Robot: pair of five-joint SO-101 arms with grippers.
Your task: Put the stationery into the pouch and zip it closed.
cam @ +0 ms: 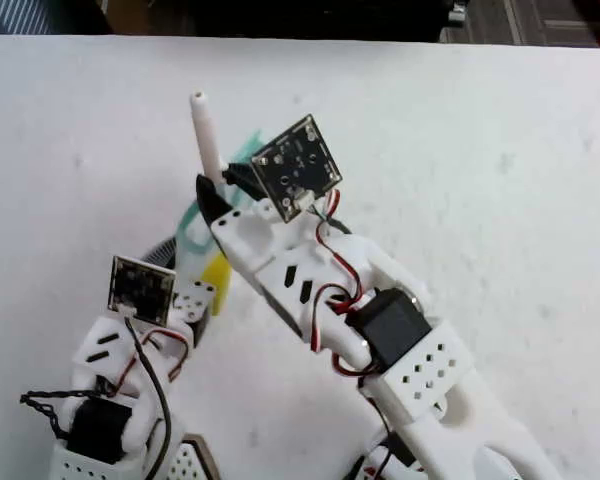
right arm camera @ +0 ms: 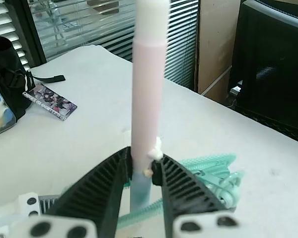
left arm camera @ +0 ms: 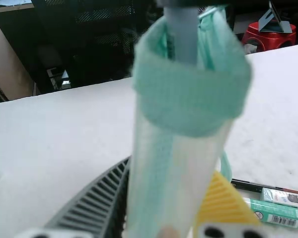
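- the white table top [cam: 500, 150] is looked down on by the high camera, set above both arms.
- the left wrist camera is set very near the translucent mint-green zip pouch [left arm camera: 184, 114] and faced level across the table.
- the right wrist camera is aimed, close up, along the upright pale pink and white marker pen [right arm camera: 148, 99] toward grey window blinds [right arm camera: 89, 25].
- the pouch and table are shared by all three views.

White table [cam: 500, 150], black bag [right arm camera: 5, 64] — card [right arm camera: 49, 101] beside
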